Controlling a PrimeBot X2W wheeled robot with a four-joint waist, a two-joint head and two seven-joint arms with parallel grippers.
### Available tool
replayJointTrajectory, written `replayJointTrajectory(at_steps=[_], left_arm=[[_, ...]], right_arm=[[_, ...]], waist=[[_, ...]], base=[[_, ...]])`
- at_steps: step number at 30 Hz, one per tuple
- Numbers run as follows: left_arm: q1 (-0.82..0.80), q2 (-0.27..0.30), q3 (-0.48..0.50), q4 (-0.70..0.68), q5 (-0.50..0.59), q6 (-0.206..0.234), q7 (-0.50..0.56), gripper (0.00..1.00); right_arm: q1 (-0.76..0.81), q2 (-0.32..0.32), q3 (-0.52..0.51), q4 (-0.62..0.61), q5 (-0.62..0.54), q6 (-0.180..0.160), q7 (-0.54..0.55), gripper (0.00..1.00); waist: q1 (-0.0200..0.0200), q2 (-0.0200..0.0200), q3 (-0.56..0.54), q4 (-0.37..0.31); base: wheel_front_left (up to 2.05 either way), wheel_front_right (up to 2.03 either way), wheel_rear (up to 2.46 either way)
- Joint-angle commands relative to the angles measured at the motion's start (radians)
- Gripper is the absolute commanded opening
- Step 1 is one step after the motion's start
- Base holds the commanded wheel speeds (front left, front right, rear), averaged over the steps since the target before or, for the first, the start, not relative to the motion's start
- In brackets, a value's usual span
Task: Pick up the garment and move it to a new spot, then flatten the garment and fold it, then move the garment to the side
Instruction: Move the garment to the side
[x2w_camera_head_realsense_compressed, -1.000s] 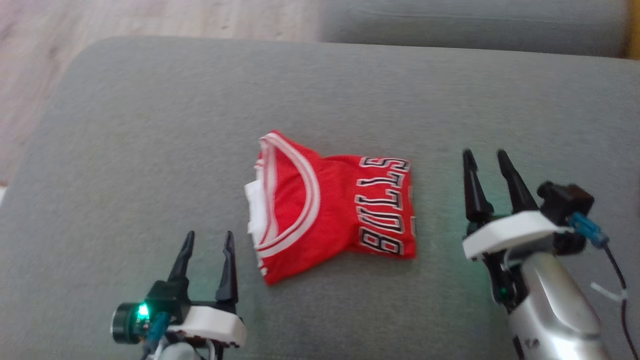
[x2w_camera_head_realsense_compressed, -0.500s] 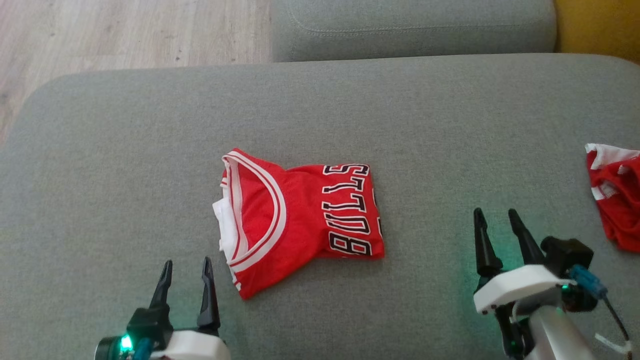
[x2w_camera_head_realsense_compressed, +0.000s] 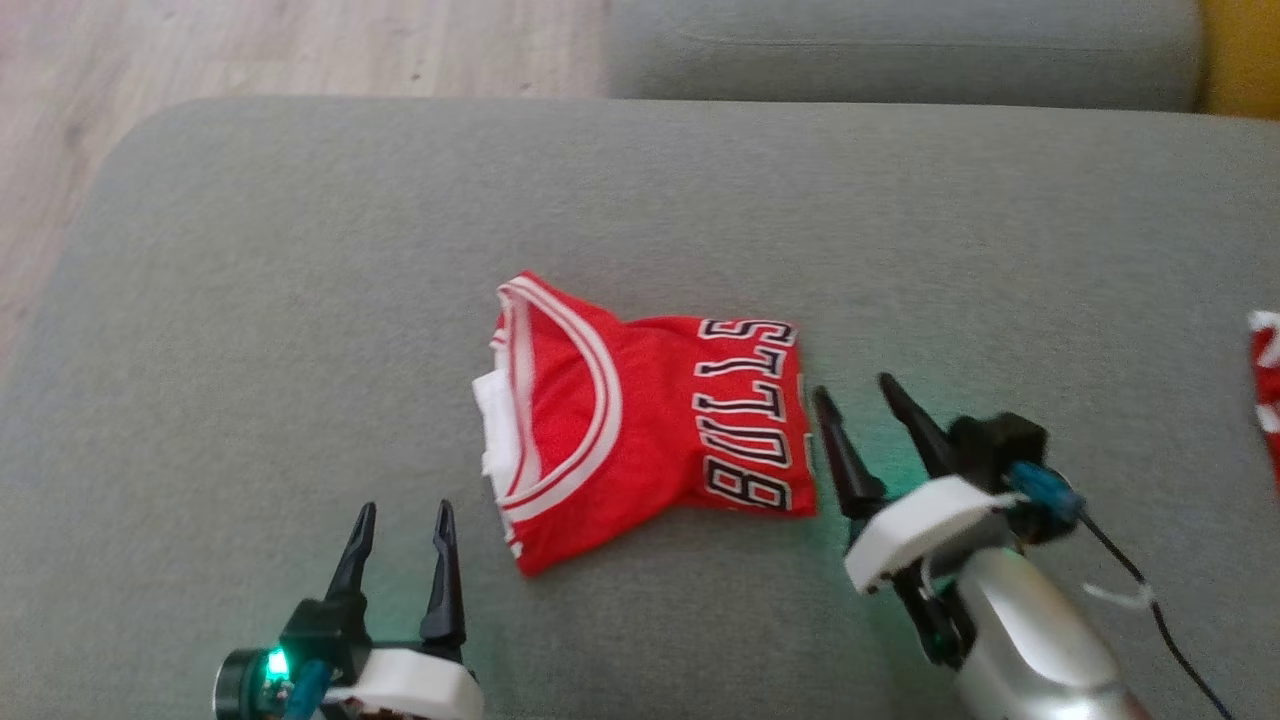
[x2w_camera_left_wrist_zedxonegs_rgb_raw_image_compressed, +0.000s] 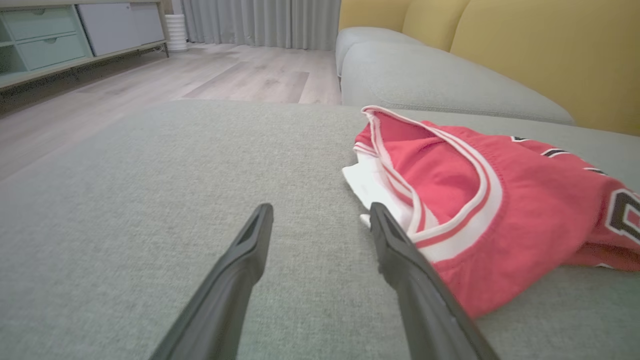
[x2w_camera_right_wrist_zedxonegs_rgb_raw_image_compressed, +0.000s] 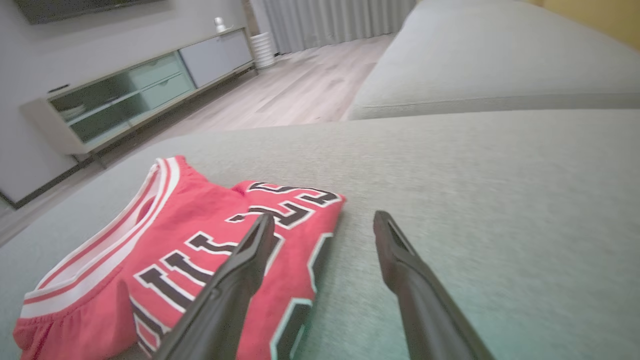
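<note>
Hovering with jaws apart and empty, right tool (x2w_camera_head_realsense_compressed: 853, 388) just beside the lettered edge of the folded red garment (x2w_camera_head_realsense_compressed: 640, 420), left tool (x2w_camera_head_realsense_compressed: 404, 510) also spread wide near its striped collar corner, garment lying mid grey sofa cushion (x2w_camera_head_realsense_compressed: 300, 300), wooden floor (x2w_camera_head_realsense_compressed: 250, 50) beyond.

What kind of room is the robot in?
Most likely a living room. The robot works over a grey sofa seat with yellow back cushions. Across the wooden floor stands a low cabinet, near long curtains.
</note>
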Motion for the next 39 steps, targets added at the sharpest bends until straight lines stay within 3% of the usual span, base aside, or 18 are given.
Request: replayJointTrajectory(at_steps=[1, 5, 11, 12, 13, 21, 33, 39], left_arm=[[-0.044, 0.003, 0.020, -0.025, -0.006, -0.002, -0.010, 1.00], [-0.050, 0.003, -0.004, -0.017, -0.026, -0.007, -0.010, 1.00], [-0.057, 0.003, -0.025, -0.022, -0.030, -0.010, -0.010, 1.00], [-0.057, 0.003, -0.024, -0.024, -0.031, -0.009, -0.010, 1.00], [-0.056, 0.003, -0.023, -0.026, -0.031, -0.008, -0.010, 1.00], [-0.052, 0.003, -0.011, -0.039, -0.030, -0.012, -0.010, 1.00], [-0.082, 0.003, -0.049, -0.041, -0.037, -0.021, -0.010, 1.00], [-0.083, 0.003, -0.055, -0.035, -0.042, -0.021, -0.010, 1.00]], right_arm=[[-0.050, 0.002, 0.040, 0.002, 0.002, 0.004, -0.011, 1.00], [-0.133, 0.002, 0.075, 0.134, -0.028, 0.004, 0.000, 1.00], [-0.178, 0.002, 0.014, 0.330, -0.075, 0.004, 0.052, 1.00], [-0.177, 0.002, 0.020, 0.342, -0.061, 0.004, 0.055, 0.67], [-0.176, 0.002, 0.028, 0.351, -0.048, 0.004, 0.056, 0.00], [-0.191, 0.002, 0.050, 0.331, 0.048, 0.004, -0.002, 0.00], [-0.150, 0.002, 0.001, 0.180, 0.074, 0.004, -0.011, 0.00], [-0.114, 0.002, -0.016, 0.130, 0.077, 0.004, -0.011, 0.00]], waist=[[0.0000, -0.0001, 0.017, 0.034], [0.0000, -0.0001, 0.034, 0.088], [0.0000, -0.0001, 0.050, 0.139], [0.0000, -0.0001, 0.051, 0.140], [0.0000, -0.0001, 0.052, 0.139], [0.0000, -0.0001, 0.040, 0.036], [0.0000, -0.0001, 0.012, -0.348], [0.0000, -0.0001, 0.015, -0.466]], base=[[0.00, 0.00, 0.00], [0.00, 0.00, 0.00], [0.00, 0.00, 0.00], [0.00, 0.00, 0.00], [0.00, 0.00, 0.00], [0.00, 0.00, 0.00], [0.00, 0.00, 0.00], [0.00, 0.00, 0.00]])
